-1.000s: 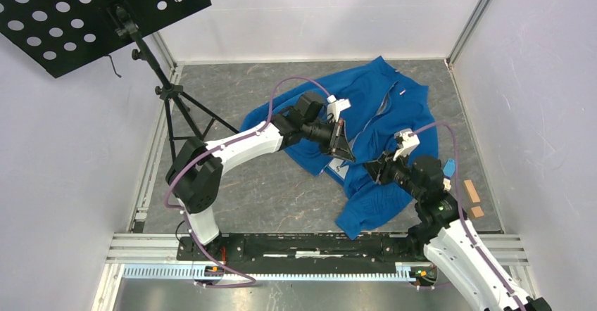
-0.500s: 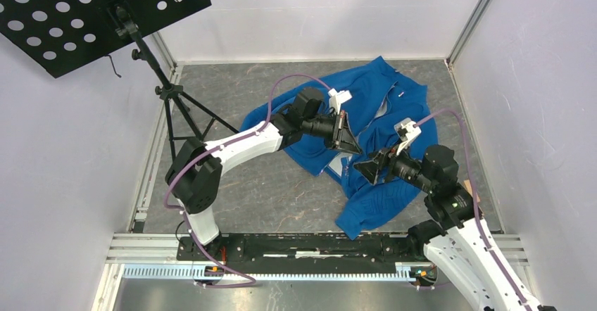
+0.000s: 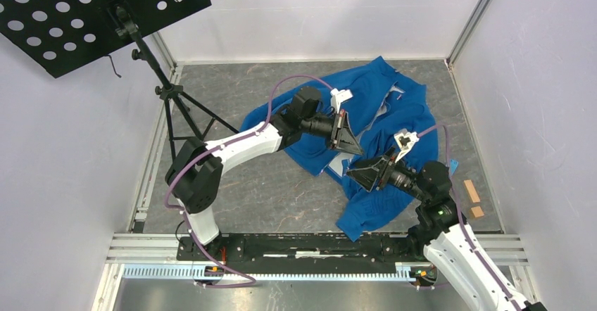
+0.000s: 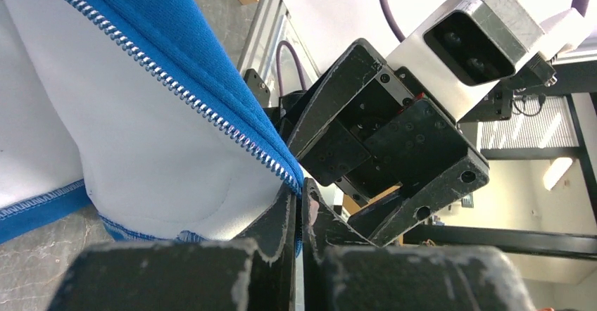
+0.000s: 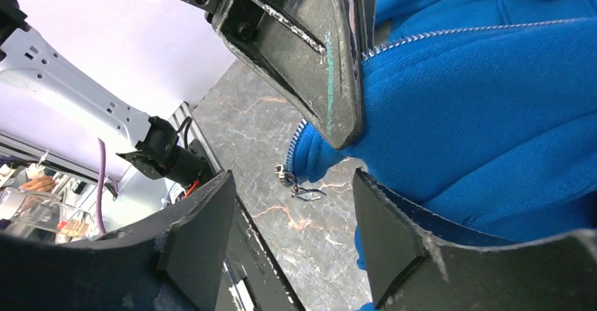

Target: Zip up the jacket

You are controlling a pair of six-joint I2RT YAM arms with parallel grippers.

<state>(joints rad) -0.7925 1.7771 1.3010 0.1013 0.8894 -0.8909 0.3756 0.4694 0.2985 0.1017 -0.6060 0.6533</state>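
Shifted nearer the left pincer (image 3: 351, 148), clamped on the zipper edge of the jacket (image 3: 367, 207), the right pincer (image 5: 292, 184) is held wide over the tabletop (image 3: 274, 184)

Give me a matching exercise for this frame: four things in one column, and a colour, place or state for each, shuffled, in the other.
Things:
1. left gripper
2. right gripper
3. music stand
4. wooden blocks

States:
A. tan, to the right of the right arm
B. fingers apart, holding nothing
C. black and perforated, at the far left
D. fingers shut on the zipper edge of the jacket

Pairs: 1-D; 2-B; 3-C; 4-A
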